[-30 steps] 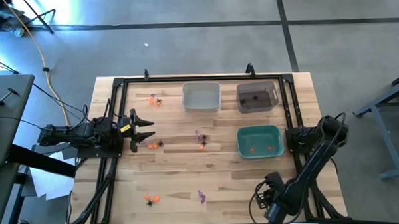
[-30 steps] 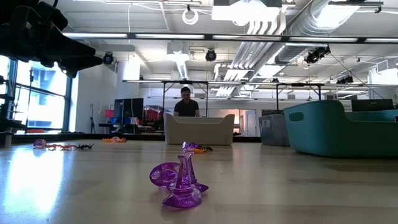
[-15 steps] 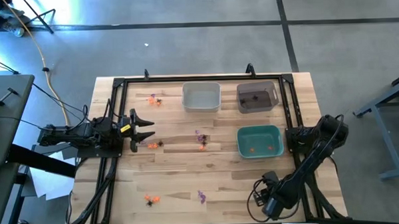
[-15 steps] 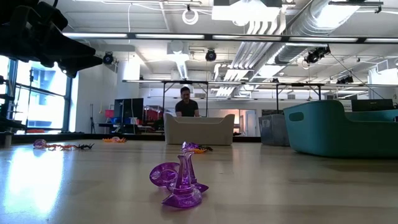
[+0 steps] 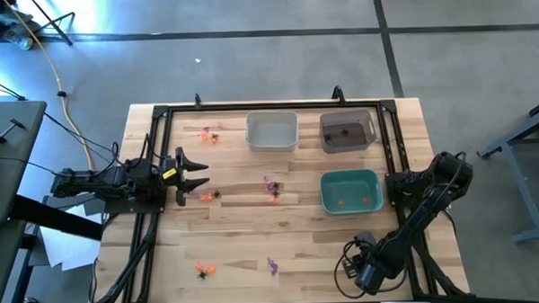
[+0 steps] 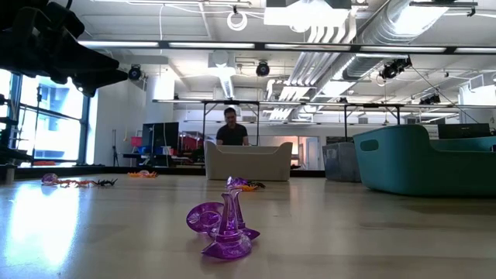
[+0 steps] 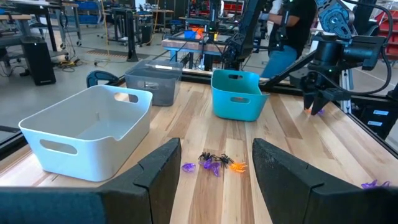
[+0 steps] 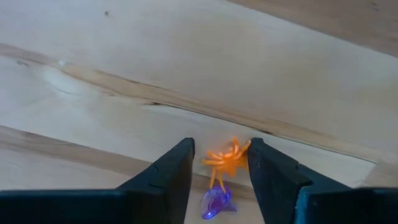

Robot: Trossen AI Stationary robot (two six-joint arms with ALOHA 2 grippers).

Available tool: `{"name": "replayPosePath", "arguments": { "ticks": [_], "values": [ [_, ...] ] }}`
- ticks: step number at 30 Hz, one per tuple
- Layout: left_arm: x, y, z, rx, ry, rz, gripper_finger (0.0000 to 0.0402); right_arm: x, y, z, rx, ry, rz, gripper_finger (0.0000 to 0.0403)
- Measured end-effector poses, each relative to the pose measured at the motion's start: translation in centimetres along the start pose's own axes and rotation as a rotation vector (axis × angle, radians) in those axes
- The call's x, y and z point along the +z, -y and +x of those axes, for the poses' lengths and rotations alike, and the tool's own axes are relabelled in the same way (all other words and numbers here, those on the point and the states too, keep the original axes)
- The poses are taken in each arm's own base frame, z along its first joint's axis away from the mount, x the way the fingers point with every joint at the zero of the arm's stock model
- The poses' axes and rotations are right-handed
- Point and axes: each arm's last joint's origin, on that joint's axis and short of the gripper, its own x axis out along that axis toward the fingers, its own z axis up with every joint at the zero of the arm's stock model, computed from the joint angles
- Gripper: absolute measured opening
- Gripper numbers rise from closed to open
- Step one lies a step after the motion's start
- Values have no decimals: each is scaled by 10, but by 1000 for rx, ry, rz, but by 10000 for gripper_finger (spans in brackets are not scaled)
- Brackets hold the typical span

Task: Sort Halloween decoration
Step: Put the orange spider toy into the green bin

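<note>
Small orange, purple and black spider-like trinkets lie in clusters on the wooden table (image 5: 227, 234): far left (image 5: 208, 134), middle (image 5: 271, 187), near left (image 5: 202, 270), and one purple piece (image 6: 225, 229). My right gripper (image 8: 221, 155) points down over the near right part of the table (image 5: 354, 265), open. Its fingers stand on either side of an orange spider (image 8: 227, 158), with a purple trinket (image 8: 216, 202) beside it. My left gripper (image 5: 194, 172) waits open at the left side, near a small cluster (image 5: 208, 196). My right gripper comes from above, pointing down. The orange spider's one side (image 8: 245, 148) reaches the inner face of one finger (image 8: 264, 168), while the other finger stands apart from it. Whether the spider is held or lies on the table, I cannot tell.
A white bin (image 5: 271, 131) and a dark bin (image 5: 347, 131) with a black piece inside stand at the far edge. A teal bin (image 5: 350, 191) with orange pieces stands right of centre. A black frame (image 5: 153, 173) runs along the table's sides. A person is in the room beyond (image 6: 231, 128).
My right arm has come down over the near right part of the table. The left arm and the trinkets elsewhere have kept still.
</note>
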Motion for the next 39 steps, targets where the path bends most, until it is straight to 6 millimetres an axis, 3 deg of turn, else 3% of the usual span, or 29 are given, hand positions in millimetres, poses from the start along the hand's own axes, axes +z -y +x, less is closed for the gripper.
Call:
{"name": "replayPosePath", "arguments": {
  "ticks": [11, 22, 28, 39],
  "values": [
    [0, 0, 0, 0, 0, 0, 186, 1, -2, -7, 29, -12, 0, 6],
    [0, 0, 0, 0, 0, 0, 186, 6, 2, -24, 98, 30, 13, 1],
    [0, 0, 0, 0, 0, 0, 186, 13, 6, -49, 181, 42, 25, 1],
    [0, 0, 0, 0, 0, 0, 186, 46, 18, -105, 302, 87, 34, 0]
  ]
}}
